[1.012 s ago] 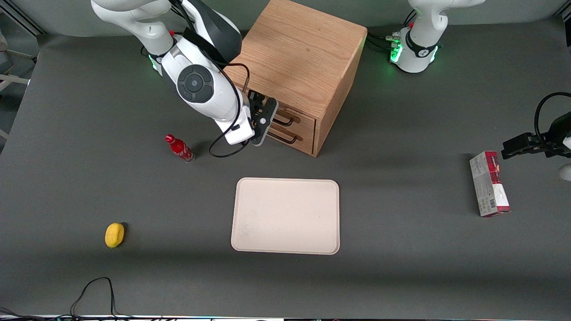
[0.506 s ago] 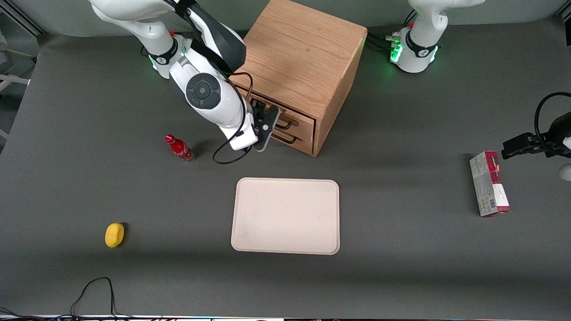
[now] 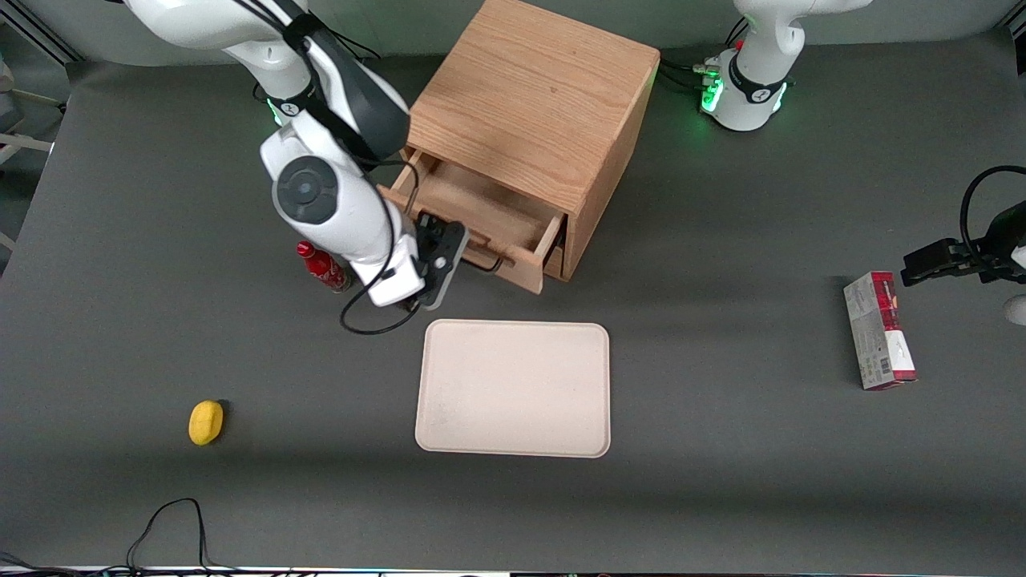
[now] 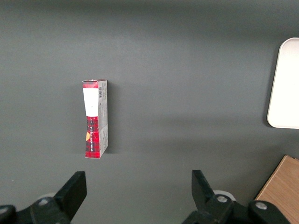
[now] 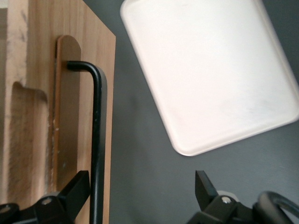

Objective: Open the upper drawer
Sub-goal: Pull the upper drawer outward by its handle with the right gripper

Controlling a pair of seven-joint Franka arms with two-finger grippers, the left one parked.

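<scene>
The upper drawer (image 3: pixel 481 215) of the wooden cabinet (image 3: pixel 529 104) stands pulled out, and its empty tray body shows. Its black wire handle (image 3: pixel 486 262) is on the drawer front, nearest the front camera. My right gripper (image 3: pixel 449 244) is at one end of that handle. In the right wrist view the gripper (image 5: pixel 140 183) is open wide, with the handle (image 5: pixel 97 140) just inside one finger (image 5: pixel 77 186), against the drawer front (image 5: pixel 39 70). The bottom drawer is hidden under the upper one.
A beige tray (image 3: pixel 513 389) lies nearer the front camera than the cabinet, also in the right wrist view (image 5: pixel 210 70). A red bottle (image 3: pixel 323 269) stands beside my arm. A yellow object (image 3: pixel 206 421) lies nearer the front camera. A red-and-grey box (image 3: pixel 878 330) lies toward the parked arm's end.
My gripper has moved toward the front camera with the handle between its fingers, and the upper drawer has slid out of the cabinet from shut to well open.
</scene>
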